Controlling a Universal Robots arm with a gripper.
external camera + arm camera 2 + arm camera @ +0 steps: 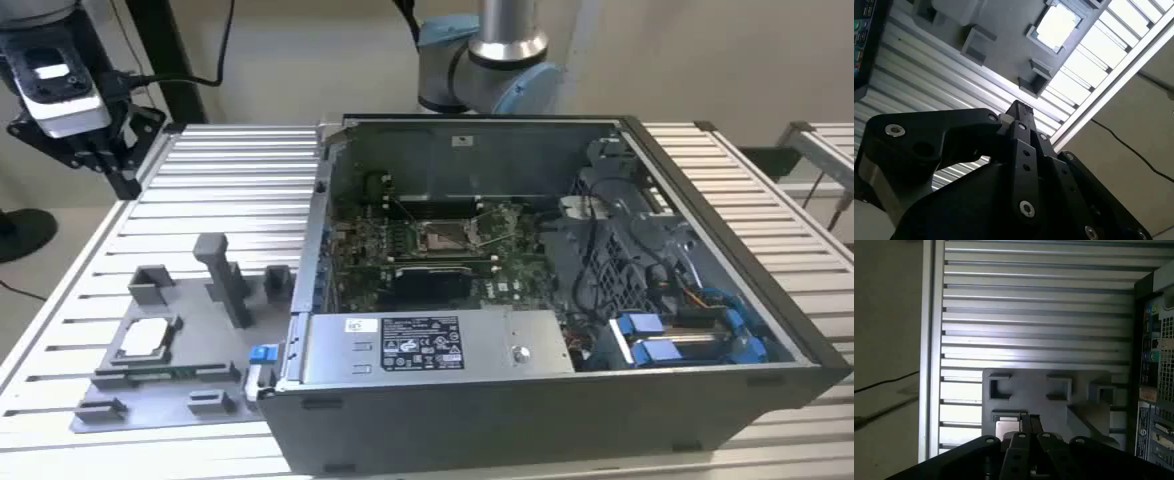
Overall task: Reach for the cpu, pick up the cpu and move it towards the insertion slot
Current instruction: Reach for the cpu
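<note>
Far left in the exterior view, the black two-fingered gripper (96, 158) hangs over the ribbed aluminium table (227, 190), well apart from the flat silvery square cpu (144, 340) lying in a grey plastic tray (174, 395). Rightward, the silver-framed square insertion slot (445, 235) sits inside the open grey computer case (561, 400). Both wrist views add the fingertips (1021, 117) pressed together, empty.
</note>
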